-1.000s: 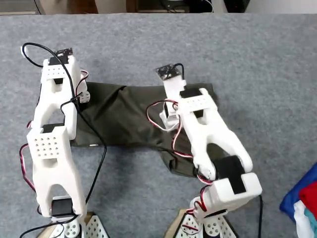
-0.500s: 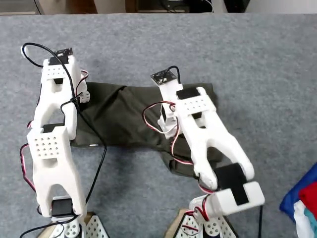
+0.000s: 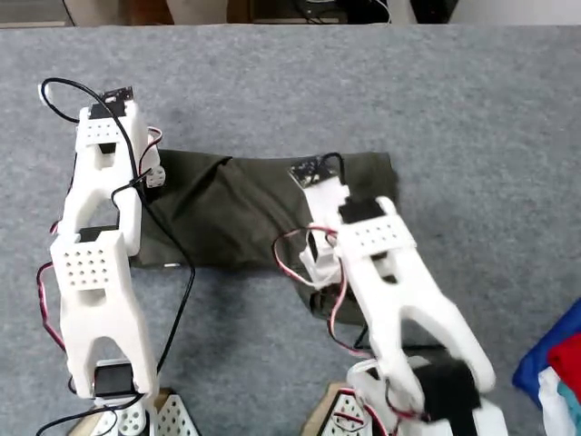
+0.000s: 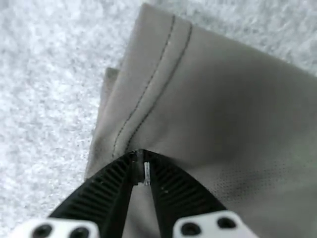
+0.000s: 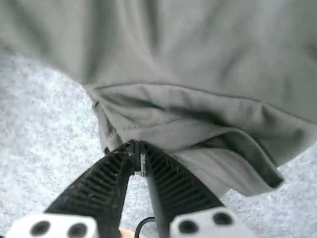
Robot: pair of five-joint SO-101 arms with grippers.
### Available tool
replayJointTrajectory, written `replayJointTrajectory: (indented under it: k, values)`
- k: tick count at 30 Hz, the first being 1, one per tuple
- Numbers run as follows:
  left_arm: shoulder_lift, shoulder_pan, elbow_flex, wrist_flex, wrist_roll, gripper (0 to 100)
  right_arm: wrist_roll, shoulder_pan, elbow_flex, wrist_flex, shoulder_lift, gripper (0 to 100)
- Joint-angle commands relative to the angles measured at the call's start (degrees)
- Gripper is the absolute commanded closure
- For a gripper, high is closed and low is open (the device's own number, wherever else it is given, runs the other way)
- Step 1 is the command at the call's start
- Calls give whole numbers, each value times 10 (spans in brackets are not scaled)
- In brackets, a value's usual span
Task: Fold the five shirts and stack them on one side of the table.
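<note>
Olive shirt (image 3: 236, 213) lies partly folded near the middle of the grey table (image 3: 472, 118), well apart from the coloured garments (image 3: 556, 363) at the table's right edge; left gripper (image 4: 142, 166) has its fingers together with the tips on the stitched hem, probably to pin that side flat; right gripper (image 5: 138, 158), also closed, sits at the bunched lower fold; whether it pinches cloth there is not sure.

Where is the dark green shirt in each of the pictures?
High view: the shirt lies spread across mid-table.
Left wrist view: the shirt, stitched corner at the left gripper.
Right wrist view: the shirt, bunched edge by the right gripper.
Shared landmark: the grey table around it.
</note>
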Motion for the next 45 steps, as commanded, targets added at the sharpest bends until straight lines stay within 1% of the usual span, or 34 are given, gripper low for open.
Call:
replayJointTrajectory:
  k: [1,4,7,10,13,16,18,22,27,31,34,45]
  values:
    - [1,6,-18,-24,-4,980,-2,-7,29,4,-63,993]
    - [1,6,-18,-24,-4,980,-2,-9,57,1,-77,992]
    - [1,6,-18,-24,-4,980,11,-29,77,2,-74,993]
    - [1,6,-18,-24,-4,980,35,-29,44,-1,-76,993]
    - [1,6,-18,-24,-4,980,34,-9,-23,-6,-72,993]
    - [1,6,-18,-24,-4,980,34,23,-72,-35,-71,993]
    - [1,6,-18,-24,-4,980,34,43,-76,-72,-70,993]
    - [1,6,-18,-24,-4,980,35,58,-36,-140,-61,993]
    - [1,6,-18,-24,-4,980,34,58,7,-170,9,993]
    - [1,6,-18,-24,-4,980,34,59,9,-166,58,993]
    - [1,6,-18,-24,-4,980,34,59,7,-146,66,993]
    - [1,6,-18,-24,-4,980,35,55,10,31,42,993]
